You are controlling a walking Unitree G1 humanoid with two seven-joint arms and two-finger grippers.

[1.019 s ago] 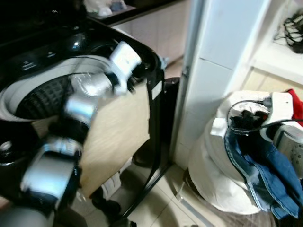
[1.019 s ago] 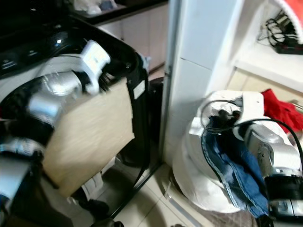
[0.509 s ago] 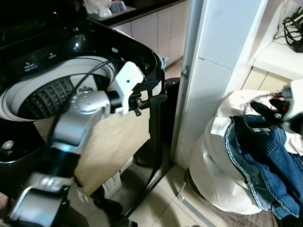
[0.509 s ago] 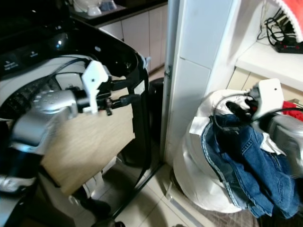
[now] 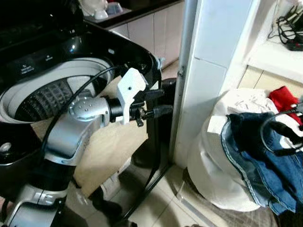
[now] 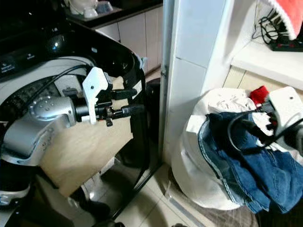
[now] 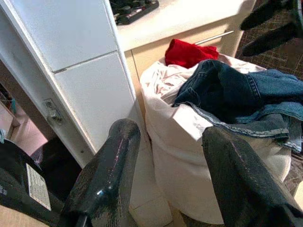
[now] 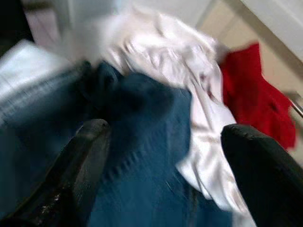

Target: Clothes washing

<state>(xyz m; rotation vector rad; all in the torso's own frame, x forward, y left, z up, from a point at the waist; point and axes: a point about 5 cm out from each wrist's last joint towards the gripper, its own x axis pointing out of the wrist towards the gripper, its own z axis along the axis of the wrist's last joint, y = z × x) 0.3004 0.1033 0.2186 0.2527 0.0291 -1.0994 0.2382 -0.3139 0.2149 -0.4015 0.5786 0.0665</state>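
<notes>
The top-loading washing machine stands open at the left, its drum showing. My left gripper is held out past the machine's right corner, open and holding nothing, pointing at the white laundry bag. Blue jeans hang over the bag's top and front, with a red garment and white cloth behind them. My right gripper hovers open just above the jeans, with its fingers spread apart.
A white tiled pillar rises between the machine and the bag. A shelf with black cables is at the back right. A wooden panel covers the machine's side. Tiled floor lies below.
My left arm has swung out from over the drum to the right, its gripper now pointing at the bag. The right gripper has drawn back to the right along the jeans.
</notes>
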